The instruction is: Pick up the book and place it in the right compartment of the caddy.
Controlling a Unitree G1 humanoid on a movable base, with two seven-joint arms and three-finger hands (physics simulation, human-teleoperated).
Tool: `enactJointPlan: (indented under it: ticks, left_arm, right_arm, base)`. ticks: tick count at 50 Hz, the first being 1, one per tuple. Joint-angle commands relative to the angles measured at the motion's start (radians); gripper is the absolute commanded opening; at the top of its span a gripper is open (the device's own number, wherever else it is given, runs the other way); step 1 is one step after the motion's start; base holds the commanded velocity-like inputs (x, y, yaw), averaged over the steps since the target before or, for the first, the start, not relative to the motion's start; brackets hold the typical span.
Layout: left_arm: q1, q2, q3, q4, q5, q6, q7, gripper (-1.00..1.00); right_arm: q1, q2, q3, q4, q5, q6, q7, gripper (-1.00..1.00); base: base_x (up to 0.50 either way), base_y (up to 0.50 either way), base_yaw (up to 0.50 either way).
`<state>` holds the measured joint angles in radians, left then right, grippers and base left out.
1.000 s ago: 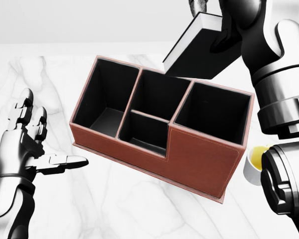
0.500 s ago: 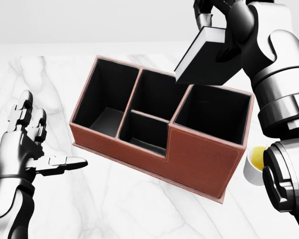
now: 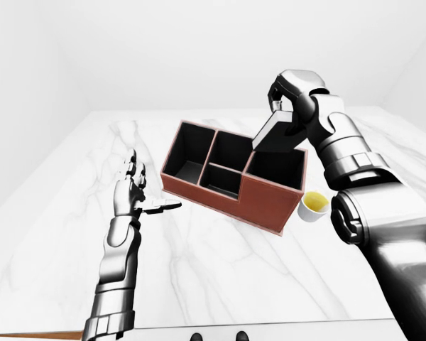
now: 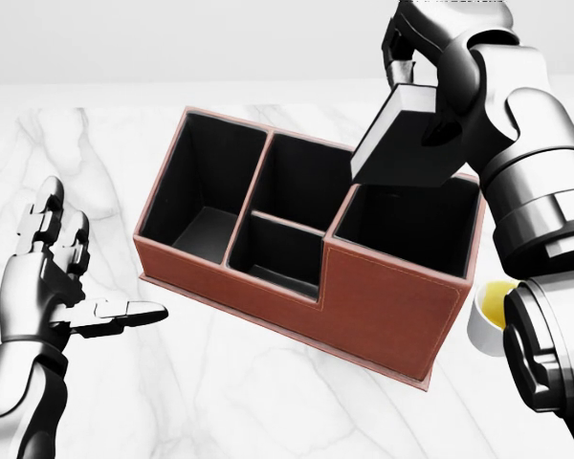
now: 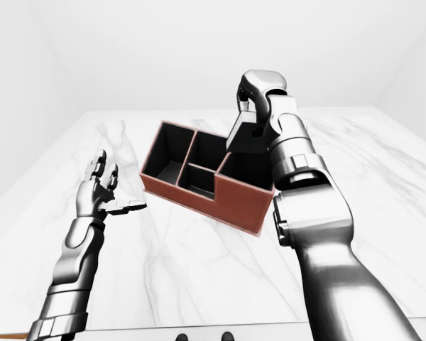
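Observation:
A black book (image 4: pixel 407 148) with white page edges hangs tilted above the caddy's right compartment (image 4: pixel 411 222), its lower edge just over that compartment's far rim. My right hand (image 4: pixel 423 91) is shut on the book's upper end. The brown leather caddy (image 4: pixel 383 311) with black-lined compartments stands angled on the marble table. My left hand (image 4: pixel 62 273) is open, thumb toward the caddy, to the left of the caddy and holds nothing.
A small white cup (image 4: pixel 488 311) with yellow liquid stands just right of the caddy, partly behind my right forearm. The white marble table (image 3: pixel 220 277) spreads around the caddy, with its near edge at the bottom of the left-eye view.
My right hand has carried the book rightward and down, from over the middle compartments to over the right one. The left hand has stayed where it was.

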<state>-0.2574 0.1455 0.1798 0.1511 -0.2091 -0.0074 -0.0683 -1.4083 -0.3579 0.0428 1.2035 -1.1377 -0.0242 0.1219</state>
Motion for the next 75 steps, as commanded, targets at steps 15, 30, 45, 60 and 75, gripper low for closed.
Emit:
enactJointPlan:
  ticks: [15, 30, 45, 60, 75]
  left_arm:
    - [-0.027, 0.009, 0.001, 0.102, -0.003, -0.059, -0.004, 1.0]
    - [-0.053, 0.019, 0.002, 0.192, -0.01, -0.08, -0.012, 1.0]
    - [-0.049, 0.024, 0.001, 0.195, -0.016, -0.08, -0.015, 1.0]
    - [-0.032, 0.026, 0.007, 0.18, -0.015, -0.08, -0.022, 1.0]
    - [-0.021, 0.021, 0.006, 0.186, -0.009, -0.08, -0.029, 1.0]
  right_arm:
    - [0.018, 0.015, -0.002, 0.062, -0.05, 0.015, -0.101, -1.0]
    - [0.04, 0.026, 0.0, 0.094, -0.072, 0.034, -0.154, -1.0]
    - [0.056, 0.043, -0.004, 0.114, -0.076, 0.052, -0.179, -1.0]
    - [0.078, 0.058, -0.009, 0.134, -0.078, 0.075, -0.214, -1.0]
    - [0.104, 0.07, -0.018, 0.149, -0.078, 0.093, -0.252, -1.0]
  base:
    - [0.0, 0.0, 0.0]
    - [0.0, 0.0, 0.0]
    - [0.0, 0.0, 0.0]
    - [0.0, 0.0, 0.0]
    - [0.0, 0.0, 0.0]
